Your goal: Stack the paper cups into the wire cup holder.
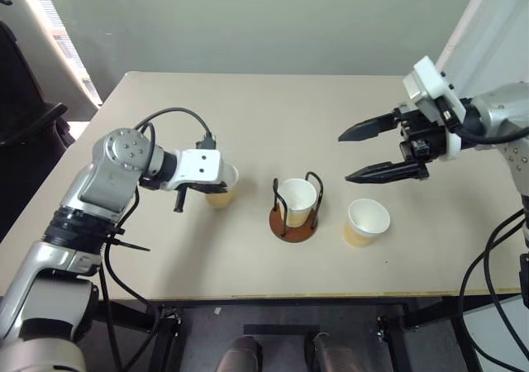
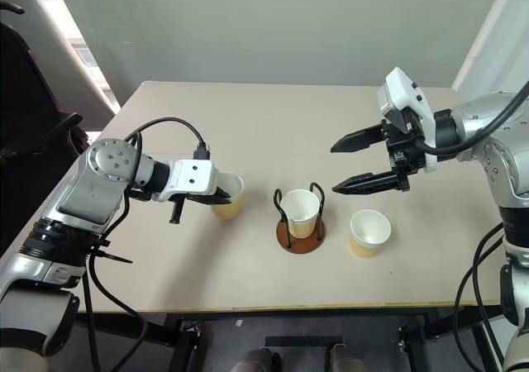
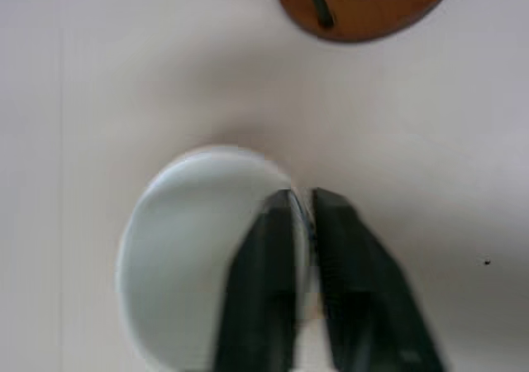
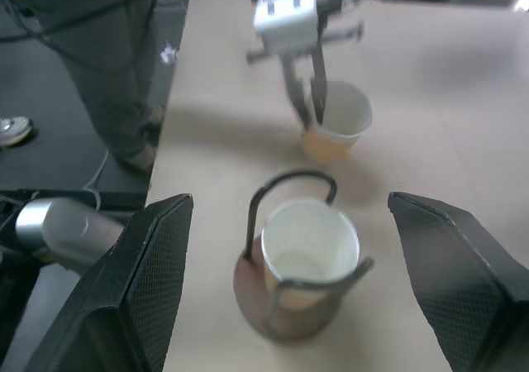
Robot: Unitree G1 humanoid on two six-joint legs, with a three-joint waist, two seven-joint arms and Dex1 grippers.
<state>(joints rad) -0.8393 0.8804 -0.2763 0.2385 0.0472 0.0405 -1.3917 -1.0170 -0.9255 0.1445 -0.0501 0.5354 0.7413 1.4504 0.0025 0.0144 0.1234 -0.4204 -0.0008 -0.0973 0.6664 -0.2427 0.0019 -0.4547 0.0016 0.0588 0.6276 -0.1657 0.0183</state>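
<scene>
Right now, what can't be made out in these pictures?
- Left wrist view: the wire cup holder is cut off by the edge; its loops and cup barely show.
- Left eye view: the left gripper hides part of the left cup.

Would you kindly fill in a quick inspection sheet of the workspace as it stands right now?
Surface: beige table, level, unmarked.
Job's things: wire cup holder near the front edge, one paper cup upright inside it; a second cup upright beside it on the robot's right; a third cup upright on its left.
Clutter: nothing seen.
Grippers: left gripper has its jaws pinched on the third cup's rim, one inside, one outside; right gripper hovers above the table with jaws wide apart, holding nothing.
Cables: black cable loops over the left wrist.
Surroundings: plain wall, dark chair at the left.
</scene>
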